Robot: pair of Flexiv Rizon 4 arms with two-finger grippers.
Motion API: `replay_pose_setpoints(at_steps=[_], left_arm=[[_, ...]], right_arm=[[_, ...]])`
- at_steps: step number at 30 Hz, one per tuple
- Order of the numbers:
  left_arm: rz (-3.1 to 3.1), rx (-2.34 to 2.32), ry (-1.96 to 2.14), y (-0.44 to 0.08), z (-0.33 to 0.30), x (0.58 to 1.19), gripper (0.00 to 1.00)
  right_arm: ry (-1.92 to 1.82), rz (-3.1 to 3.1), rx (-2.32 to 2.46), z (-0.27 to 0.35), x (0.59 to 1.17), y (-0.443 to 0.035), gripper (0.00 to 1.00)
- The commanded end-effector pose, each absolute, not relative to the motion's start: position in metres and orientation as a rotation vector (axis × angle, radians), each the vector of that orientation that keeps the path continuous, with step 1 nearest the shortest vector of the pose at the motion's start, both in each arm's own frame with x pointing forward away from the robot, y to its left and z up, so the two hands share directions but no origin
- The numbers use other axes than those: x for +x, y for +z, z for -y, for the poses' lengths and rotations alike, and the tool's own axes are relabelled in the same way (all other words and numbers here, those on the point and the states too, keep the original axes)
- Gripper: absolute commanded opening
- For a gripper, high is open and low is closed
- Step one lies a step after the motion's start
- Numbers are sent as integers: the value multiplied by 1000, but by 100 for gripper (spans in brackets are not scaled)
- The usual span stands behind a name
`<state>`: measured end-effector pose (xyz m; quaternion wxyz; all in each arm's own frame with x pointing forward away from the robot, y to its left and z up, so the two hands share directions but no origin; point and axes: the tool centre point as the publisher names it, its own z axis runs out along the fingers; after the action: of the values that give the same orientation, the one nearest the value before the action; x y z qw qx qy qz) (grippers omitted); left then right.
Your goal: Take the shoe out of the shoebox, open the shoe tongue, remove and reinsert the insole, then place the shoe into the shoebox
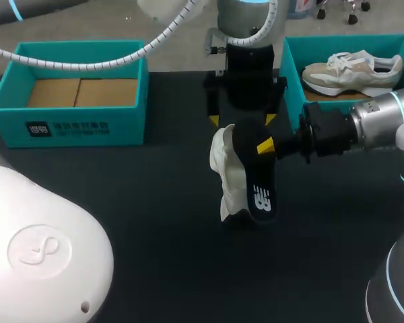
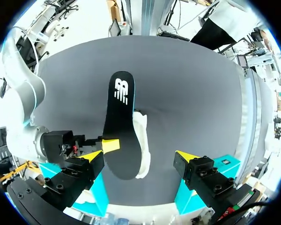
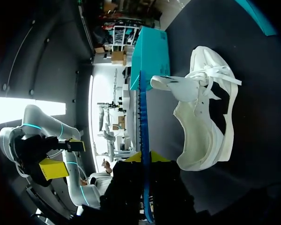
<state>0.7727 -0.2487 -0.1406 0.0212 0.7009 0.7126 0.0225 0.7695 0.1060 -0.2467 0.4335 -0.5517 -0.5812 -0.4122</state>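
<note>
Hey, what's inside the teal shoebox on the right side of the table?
One pale sneaker lies inside the right shoebox, on brown cardboard. The right arm covers the box's near part, so anything there is hidden.

Two shoes (image 1: 223, 176), two shoeboxes (image 1: 74, 124), one insole (image 1: 260, 194)

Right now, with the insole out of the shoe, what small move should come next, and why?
Probably ease the right gripper down so the insole starts into the white shoe. That gripper is clamped on the insole, which hangs outside and beside the shoe; the left gripper is open above, holding nothing.
</note>
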Motion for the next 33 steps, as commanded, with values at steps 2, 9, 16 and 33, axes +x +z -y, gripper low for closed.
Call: replay_pose_setpoints(at_steps=[2, 9, 16, 33], left_arm=[[-2224, 2185, 102, -140, 251, 773, 100], [-2224, 2185, 102, -140, 251, 773, 100], [-2224, 2185, 102, -140, 251, 773, 100], [-2224, 2185, 102, -140, 251, 773, 100]], right_arm=[[-1023, 1454, -1373, -103, 769, -246, 0], [-1030, 1435, -1365, -102, 769, -244, 0], [-1030, 1435, -1365, -102, 769, -244, 0], [-1030, 1435, -1365, -102, 769, -244, 0]])
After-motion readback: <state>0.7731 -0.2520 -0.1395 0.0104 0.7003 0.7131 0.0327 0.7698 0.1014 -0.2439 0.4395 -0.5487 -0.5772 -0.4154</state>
